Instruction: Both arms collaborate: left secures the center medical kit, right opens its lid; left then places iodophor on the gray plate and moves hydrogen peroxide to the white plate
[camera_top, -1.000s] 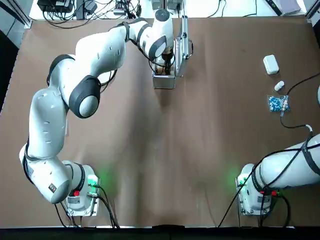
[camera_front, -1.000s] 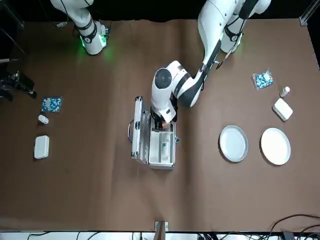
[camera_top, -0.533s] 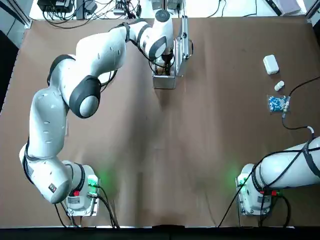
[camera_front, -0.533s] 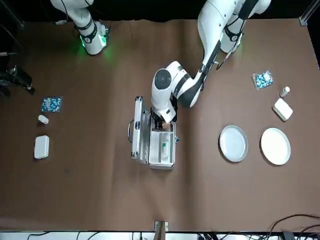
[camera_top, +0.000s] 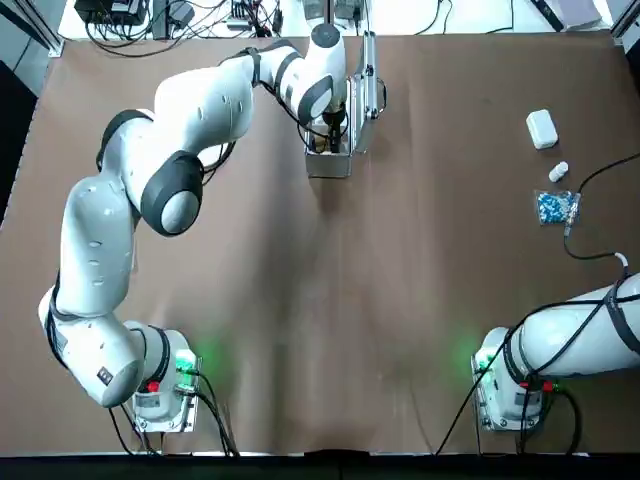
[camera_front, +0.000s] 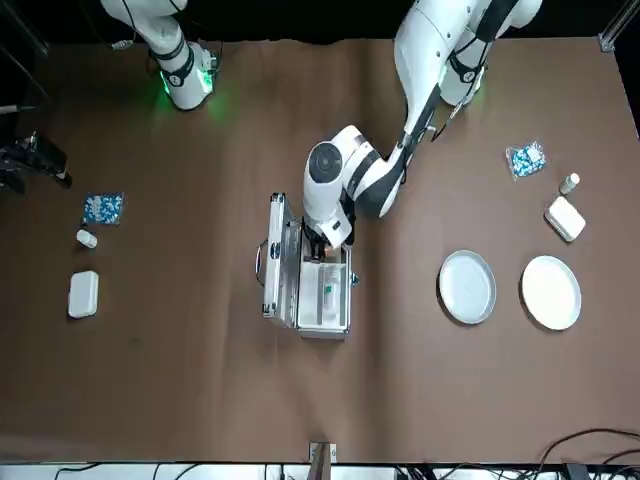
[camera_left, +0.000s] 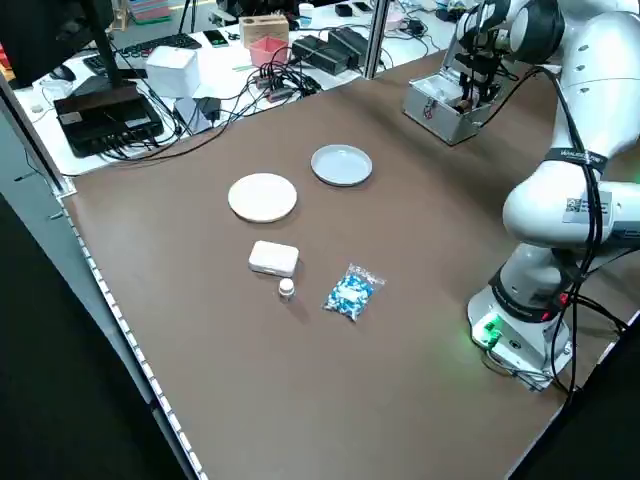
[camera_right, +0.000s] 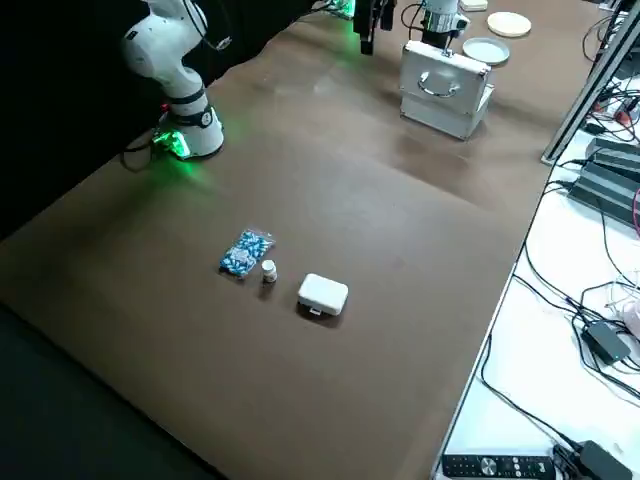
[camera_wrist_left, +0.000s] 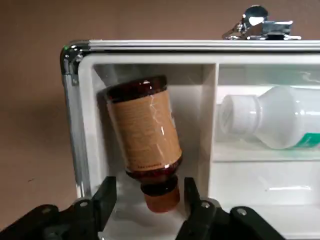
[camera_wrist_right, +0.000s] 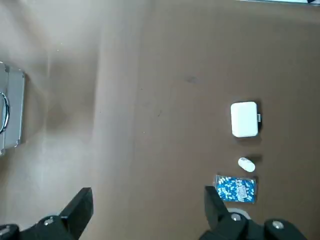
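Inside an end compartment of the case (camera_front: 323, 300), the iodophor (camera_wrist_left: 145, 135) lies on its side, slightly askew, its cap pointing toward the left gripper (camera_wrist_left: 150, 187). That gripper hangs over the case with its fingers spread, one on either side of the cap end, holding nothing. Across the divider, the peroxide (camera_wrist_left: 280, 117) lies on its side in the neighboring compartment, cap toward the iodophor. The case's lid (camera_front: 281, 262) stands open on the robot's right.

Off to the case's left, the gray plate (camera_front: 467, 287) sits nearer to it, with the white plate (camera_front: 551, 293) just beyond; both are bare. Nearer the robot on that side are a white box (camera_front: 565, 218), a small white bottle (camera_front: 570, 183) and a blue-and-white packet (camera_front: 525, 160).

Well apart on the right side lie another packet (camera_front: 103, 208), a second small bottle (camera_front: 87, 238) and another box (camera_front: 83, 295). The right gripper (camera_wrist_right: 149, 195) is up at that side of the table, open and with nothing between its fingers.
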